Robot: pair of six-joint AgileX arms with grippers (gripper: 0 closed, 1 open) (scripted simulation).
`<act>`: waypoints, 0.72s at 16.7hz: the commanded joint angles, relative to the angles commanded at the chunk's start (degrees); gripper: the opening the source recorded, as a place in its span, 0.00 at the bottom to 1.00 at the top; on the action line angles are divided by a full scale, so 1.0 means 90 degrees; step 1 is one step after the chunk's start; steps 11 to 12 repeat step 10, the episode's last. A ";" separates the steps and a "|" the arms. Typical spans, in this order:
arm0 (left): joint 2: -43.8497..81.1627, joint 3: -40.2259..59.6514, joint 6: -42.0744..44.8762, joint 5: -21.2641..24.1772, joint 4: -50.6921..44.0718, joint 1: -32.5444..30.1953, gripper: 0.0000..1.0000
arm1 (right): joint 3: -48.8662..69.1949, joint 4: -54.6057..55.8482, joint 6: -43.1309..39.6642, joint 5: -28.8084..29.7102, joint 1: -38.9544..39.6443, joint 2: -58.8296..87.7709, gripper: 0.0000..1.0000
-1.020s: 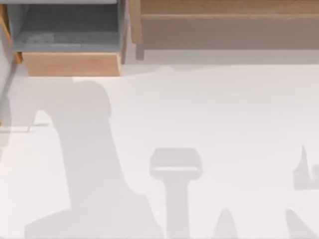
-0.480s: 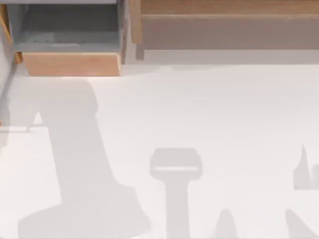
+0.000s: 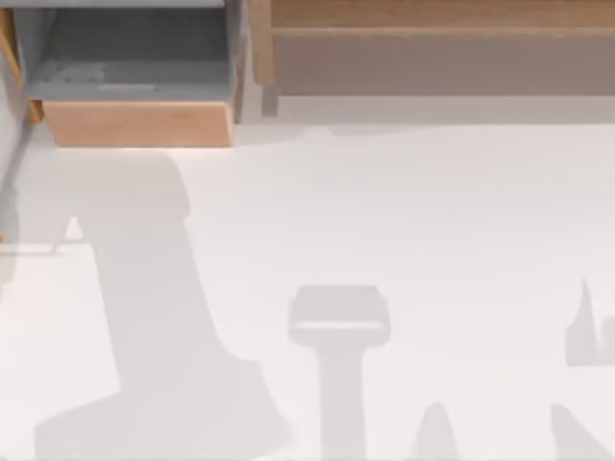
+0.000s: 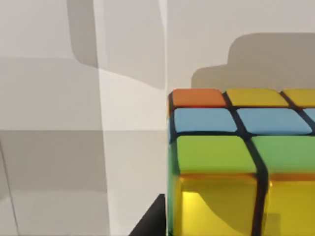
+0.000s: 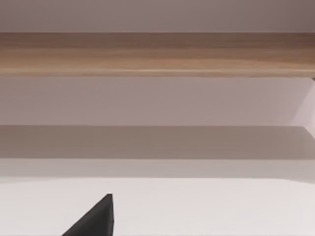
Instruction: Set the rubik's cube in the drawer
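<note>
Up in the top view's upper left corner sits the drawer [image 3: 137,123], pulled open, its light tan front panel facing the table and its grey inside on show behind it. To its right, along the upper edge of the frame, runs the long brown wooden shelf [image 3: 432,48]. The white table [image 3: 404,211] below carries only soft grey shadows of the arms, one broad shape at the lower left and a narrower one near bottom centre. Over in the left wrist view, the rubik's cube [image 4: 241,157] looms very close at the lower right of the frame, showing orange, yellow, blue and green tiles with dark lines between, a dark finger tip [image 4: 150,221] just beside its lower edge; whether the left gripper is clamped on it, I cannot tell. The right wrist view looks at the shelf, with one dark finger tip [image 5: 96,219] at the bottom edge; its grip state I cannot tell either.
</note>
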 joint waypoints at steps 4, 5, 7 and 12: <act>0.0000 0.0000 0.0000 0.0000 0.0000 0.0000 0.98 | 0.0000 0.0000 0.0000 0.0000 0.0000 0.0000 1.00; 0.0000 0.0000 0.0000 0.0000 0.0000 0.0000 1.00 | 0.0000 0.0000 0.0000 0.0000 0.0000 0.0000 1.00; 0.0000 0.0000 0.0000 0.0000 0.0000 0.0000 1.00 | 0.0000 0.0000 0.0000 0.0000 0.0000 0.0000 1.00; 0.0000 0.0000 0.0000 0.0000 0.0000 0.0000 1.00 | 0.0000 0.0000 0.0000 0.0000 0.0000 0.0000 1.00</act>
